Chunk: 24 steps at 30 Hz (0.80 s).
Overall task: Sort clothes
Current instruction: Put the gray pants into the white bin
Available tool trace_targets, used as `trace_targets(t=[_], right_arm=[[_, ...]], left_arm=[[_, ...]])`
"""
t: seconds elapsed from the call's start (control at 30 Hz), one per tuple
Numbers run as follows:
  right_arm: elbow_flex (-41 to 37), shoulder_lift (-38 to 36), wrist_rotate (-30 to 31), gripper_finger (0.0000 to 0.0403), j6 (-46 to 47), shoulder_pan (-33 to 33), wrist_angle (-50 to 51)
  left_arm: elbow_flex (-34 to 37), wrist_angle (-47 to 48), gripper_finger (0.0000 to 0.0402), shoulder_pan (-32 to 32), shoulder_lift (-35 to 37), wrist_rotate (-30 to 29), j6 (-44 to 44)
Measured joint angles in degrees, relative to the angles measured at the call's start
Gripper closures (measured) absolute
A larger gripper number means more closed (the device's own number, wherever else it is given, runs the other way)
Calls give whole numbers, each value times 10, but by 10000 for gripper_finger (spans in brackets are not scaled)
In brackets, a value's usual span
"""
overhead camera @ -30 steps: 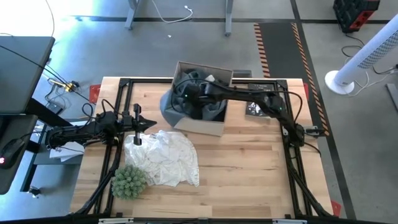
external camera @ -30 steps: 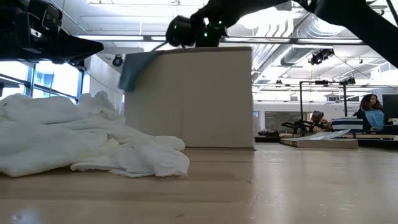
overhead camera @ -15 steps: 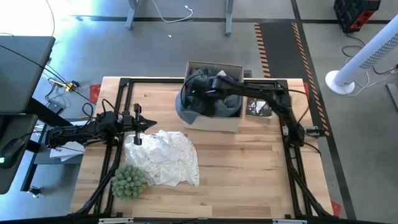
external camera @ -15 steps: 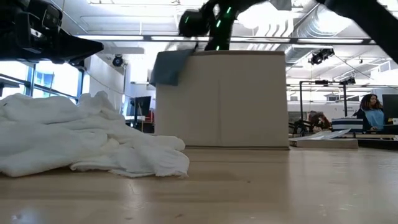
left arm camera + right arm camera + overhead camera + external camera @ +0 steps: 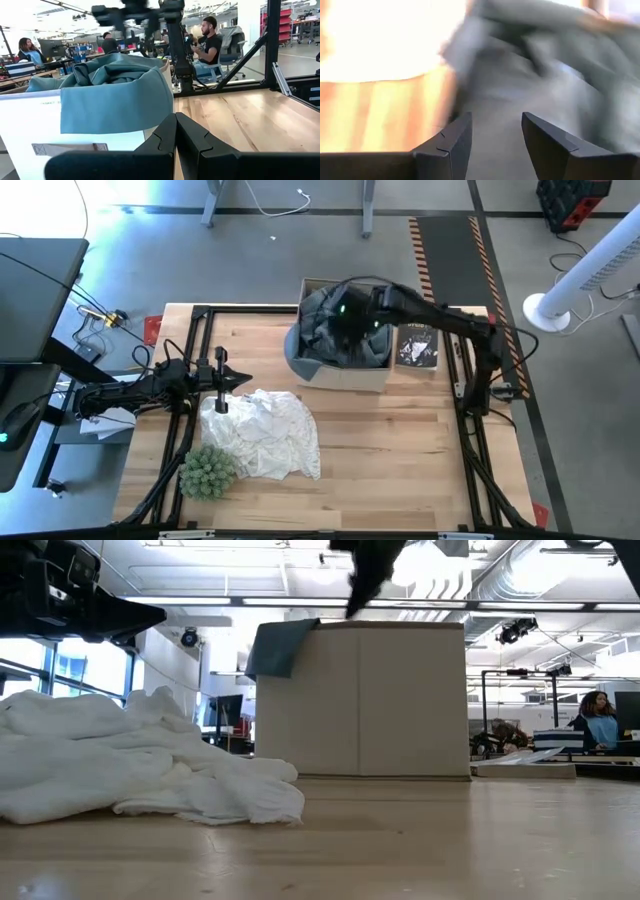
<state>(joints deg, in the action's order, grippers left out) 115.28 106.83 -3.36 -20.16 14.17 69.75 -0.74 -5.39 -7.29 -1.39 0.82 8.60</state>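
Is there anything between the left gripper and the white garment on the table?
Nothing visible. In the high view the left gripper hangs at the edge of the white garment, fingers shut, with no object between them. The spiky green ball lies beside the garment, out of the path.

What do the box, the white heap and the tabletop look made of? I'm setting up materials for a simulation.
The box looks like matte brown cardboard: flat, plain panels with a vertical fold line. The white heap looks like thin soft cloth, maybe cotton: it lies crumpled in many fine folds. The tabletop looks like pale wood, smooth-finished: jointed strips with visible grain.
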Motion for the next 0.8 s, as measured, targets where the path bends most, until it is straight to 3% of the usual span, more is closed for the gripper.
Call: trace_targets(t=[0.07, 0.13, 0.37, 0.7, 0.8], right_arm=[[0, 1, -13, 234, -21, -26, -1], [0, 8, 10, 234, -46, -52, -7], [0, 60, 193, 233, -92, -131, -76], [1, 98, 239, 235, -88, -126, -99], [0, 101, 242, 256, -88, -123, -111]], left_arm=[[0, 0, 400, 0, 0, 0, 0], [0, 0, 400, 0, 0, 0, 0], [0, 0, 400, 0, 0, 0, 0], [0, 0, 400, 0, 0, 0, 0], [0, 0, 400, 0, 0, 0, 0]])
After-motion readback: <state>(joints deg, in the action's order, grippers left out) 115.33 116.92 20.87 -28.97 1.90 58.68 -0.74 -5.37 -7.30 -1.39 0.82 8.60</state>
